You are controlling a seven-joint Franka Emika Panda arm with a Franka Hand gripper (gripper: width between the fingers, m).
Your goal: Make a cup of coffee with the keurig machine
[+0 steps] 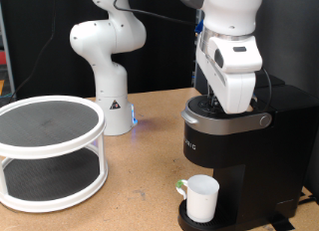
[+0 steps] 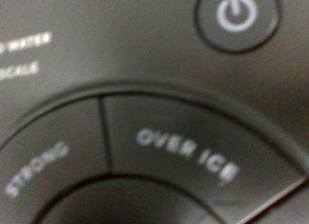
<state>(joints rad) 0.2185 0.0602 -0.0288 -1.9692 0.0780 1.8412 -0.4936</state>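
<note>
The black keurig machine [image 1: 234, 161] stands at the exterior view's right. The white cup [image 1: 200, 198] with a green mark by its handle sits on the drip tray under the spout. My gripper is pressed down against the machine's top panel; the white hand [image 1: 234, 77] hides its fingers. The wrist view is filled by the machine's round button panel [image 2: 164, 137], very close and blurred, with the labels STRONG and OVER ICE and a power button [image 2: 235, 15]. No fingers show in the wrist view.
A white two-tier round rack [image 1: 48, 151] with dark mesh shelves stands at the exterior view's left. A second white robot arm [image 1: 108, 72] on a base stands on the back of the wooden table, left of centre.
</note>
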